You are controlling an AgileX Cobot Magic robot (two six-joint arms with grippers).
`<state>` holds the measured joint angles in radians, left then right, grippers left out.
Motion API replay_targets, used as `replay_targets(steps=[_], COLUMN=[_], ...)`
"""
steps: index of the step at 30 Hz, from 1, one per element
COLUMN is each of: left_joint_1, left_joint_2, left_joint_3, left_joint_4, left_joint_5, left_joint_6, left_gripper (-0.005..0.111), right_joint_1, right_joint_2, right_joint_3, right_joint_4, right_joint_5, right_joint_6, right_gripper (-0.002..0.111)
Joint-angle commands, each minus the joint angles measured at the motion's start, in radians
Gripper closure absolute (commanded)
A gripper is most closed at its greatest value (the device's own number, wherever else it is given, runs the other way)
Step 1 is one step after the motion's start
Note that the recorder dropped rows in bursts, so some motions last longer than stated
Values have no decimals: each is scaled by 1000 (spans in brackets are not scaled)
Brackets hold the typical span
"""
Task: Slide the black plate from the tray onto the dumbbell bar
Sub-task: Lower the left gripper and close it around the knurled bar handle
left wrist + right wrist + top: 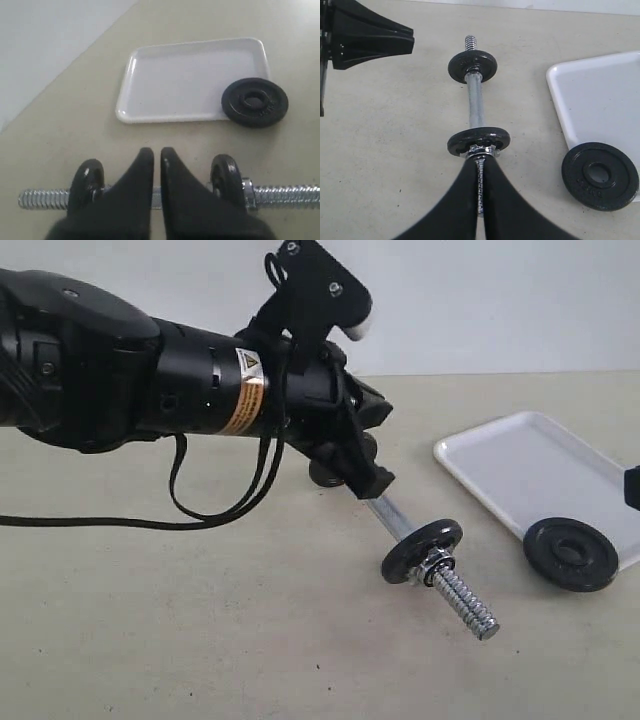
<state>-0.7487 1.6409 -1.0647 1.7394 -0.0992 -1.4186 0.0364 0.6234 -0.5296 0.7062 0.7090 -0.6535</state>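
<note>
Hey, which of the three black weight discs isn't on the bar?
The black plate lying flat on the tray corner, overhanging its edge; the other two discs stand on edge, threaded on the dumbbell bar.

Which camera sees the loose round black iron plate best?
The right wrist view: the round black iron plate looks biggest there, whole, hole clear. The left wrist view shows it whole but smaller; the exterior view shows it flatter, from the side.

Left end effector (pixel 375 483) crowds the dumbbell bar (pixel 398 523); black plate (pixel 545 545) lies unobstructed.
</note>
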Motion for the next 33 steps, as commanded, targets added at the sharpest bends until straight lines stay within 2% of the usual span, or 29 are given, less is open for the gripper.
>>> replay_targets(steps=[1, 6, 8, 12, 15, 17, 20, 23, 27, 31, 33], left_joint_1=[-5, -5, -5, -5, -5, -5, -4, -4, -5, -5, -5], left_joint_2=[0, 0, 0, 0, 0, 0, 0, 0, 0, 12, 14], left_joint_3=[-6, -6, -6, -6, -6, -6, -6, -6, -6, -6, -6], left_joint_4=[5, 5, 5, -12, -141, -294, -580, -876, -1213, -1545, -1688], left_joint_5=[41, 258, 397, 696, 941, 1081, 1211, 1206, 984, 613, 504], left_joint_6=[122, 407, 513, 591, 589, 564, 530, 530, 578, 933, 1106], left_gripper=[102, 102, 102, 102, 102, 102, 102, 102, 102, 102, 102], right_joint_1=[-1, -1, -1, -1, -1, -1, -1, -1, -1, -1, -1], right_joint_2=[4, 4, 4, 4, 4, 4, 4, 4, 4, 4, 4], right_joint_3=[-8, -8, -8, -8, -8, -8, -8, -8, -8, -8, -8], right_joint_4=[-2, -2, -2, -2, -2, -2, -2, -2, 0, 0, 0], right_joint_5=[-19, -23, -25, -27, -33, -38, -40, -40, -40, -29, -24], right_joint_6=[-11, -11, -11, -11, -11, -11, -11, -11, -9, -6, -6], right_gripper=[109, 109, 109, 109, 109, 109, 109, 109, 109, 109, 109])
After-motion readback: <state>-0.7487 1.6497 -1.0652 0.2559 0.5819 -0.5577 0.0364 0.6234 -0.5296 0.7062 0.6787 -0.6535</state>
